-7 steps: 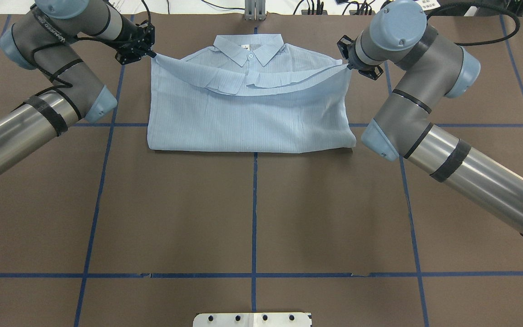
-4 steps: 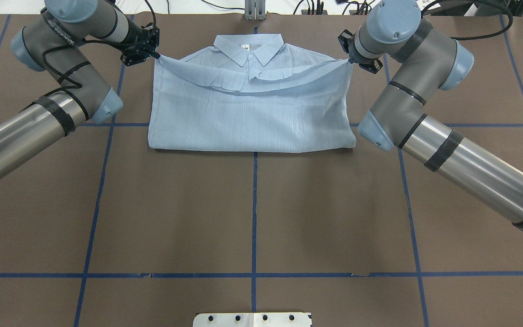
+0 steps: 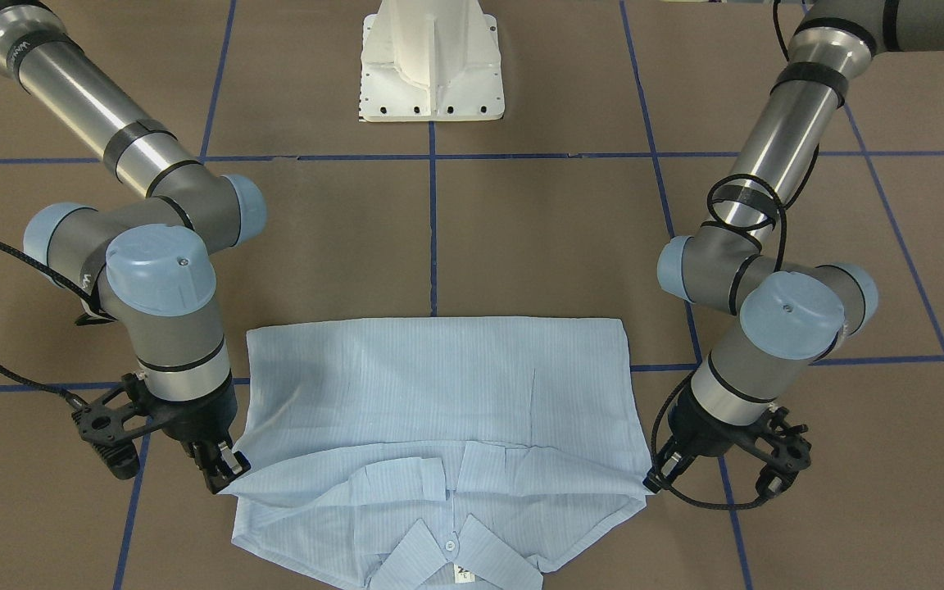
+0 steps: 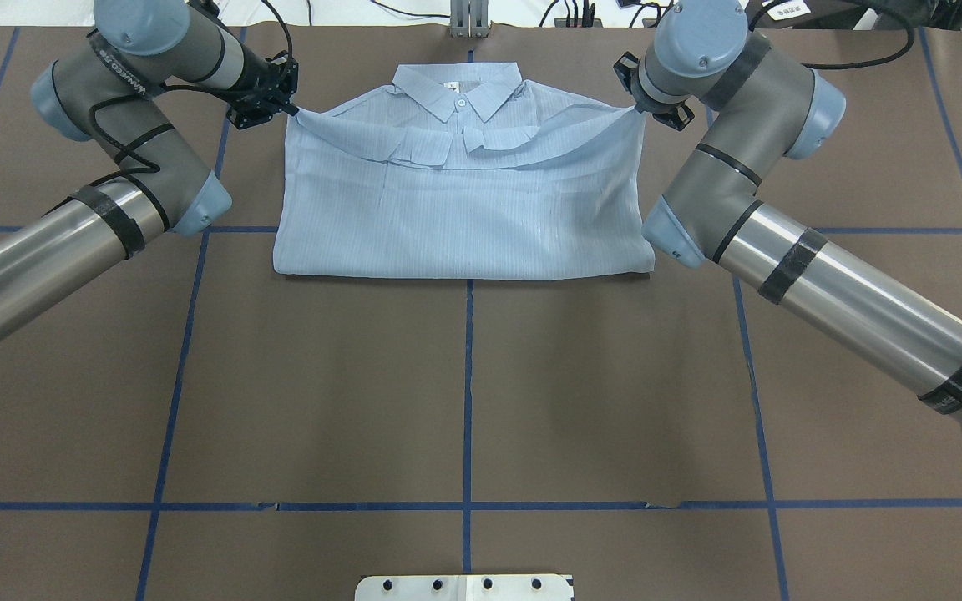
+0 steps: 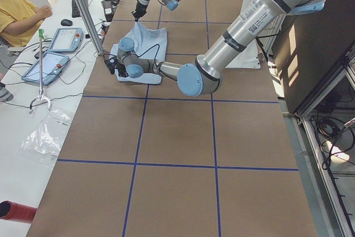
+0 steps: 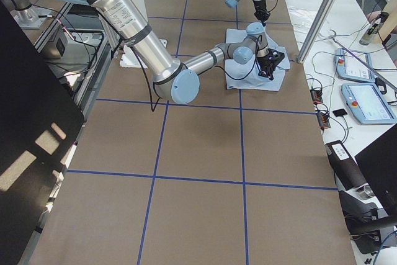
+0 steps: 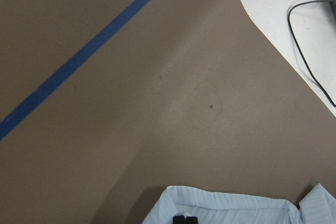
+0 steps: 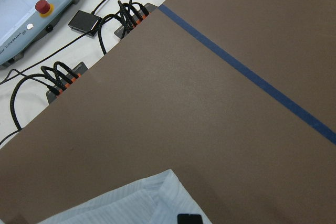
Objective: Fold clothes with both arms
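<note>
The shirt (image 4: 460, 217) lies at the top centre of the overhead view on the brown table (image 4: 322, 401). Its collar (image 4: 458, 86) points towards the top edge, and its folded lower edge sits just below the blue tape line (image 4: 865, 230) that crosses the upper part of the frame. The bottom half is doubled up over the body. Its free edge runs in a shallow, sagging curve just under the collar, from one upper corner to the other. The left gripper (image 4: 287, 107), at the upper left of that view, is clenched on the left end of this edge, where the cloth is drawn to a point at its tips. The right gripper (image 4: 641, 110), at the upper right, pinches the other end the same way. In the front-facing view the sides are swapped, with the left gripper at the lower right and the right one at the lower left. Both sit low, just outside the shirt's sides. Two flaps that look like cuffs (image 4: 418, 150) show side by side at the middle of the curved edge. Each wrist view shows pale striped cloth at the bottom of the frame, with a black fingertip (image 7: 184, 220) on it.
</note>
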Robot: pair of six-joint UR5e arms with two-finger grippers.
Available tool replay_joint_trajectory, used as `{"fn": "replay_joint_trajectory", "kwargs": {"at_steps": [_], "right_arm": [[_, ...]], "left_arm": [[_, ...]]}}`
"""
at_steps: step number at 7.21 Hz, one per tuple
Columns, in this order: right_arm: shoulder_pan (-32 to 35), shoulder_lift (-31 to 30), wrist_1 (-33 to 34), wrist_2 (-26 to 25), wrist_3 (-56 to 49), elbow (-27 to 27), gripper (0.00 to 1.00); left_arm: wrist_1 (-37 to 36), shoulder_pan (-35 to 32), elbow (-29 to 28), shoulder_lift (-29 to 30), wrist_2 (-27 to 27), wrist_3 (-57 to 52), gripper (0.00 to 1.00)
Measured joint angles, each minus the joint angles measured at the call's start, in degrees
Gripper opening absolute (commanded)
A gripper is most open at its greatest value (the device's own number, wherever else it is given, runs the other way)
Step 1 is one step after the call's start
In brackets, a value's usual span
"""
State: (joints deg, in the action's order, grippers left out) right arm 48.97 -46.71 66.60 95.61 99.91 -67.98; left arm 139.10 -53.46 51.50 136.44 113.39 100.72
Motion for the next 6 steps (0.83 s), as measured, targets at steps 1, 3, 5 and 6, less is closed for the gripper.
{"fn": "replay_joint_trajectory", "kwargs": {"at_steps": [1, 3, 5, 6], "right_arm": [[-0.1, 0.2, -1.6, -0.3, 0.0, 1.8, 0.00], [-0.5, 0.2, -2.8, -0.5, -0.1, 3.0, 0.32], [-0.8, -0.1, -3.4, -0.5, -0.1, 3.0, 0.61], [-0.9, -0.4, -3.6, -0.5, -0.1, 2.2, 0.64]], "left_arm": [[0.2, 0.1, -0.1, 0.0, 0.0, 0.0, 0.26], [0.6, 0.1, -0.2, -0.1, 0.0, 0.0, 0.32], [1.4, 0.0, -0.2, -0.2, 0.0, 0.0, 0.32], [1.7, -0.2, -0.1, -0.3, 0.0, 0.0, 0.32]]}}
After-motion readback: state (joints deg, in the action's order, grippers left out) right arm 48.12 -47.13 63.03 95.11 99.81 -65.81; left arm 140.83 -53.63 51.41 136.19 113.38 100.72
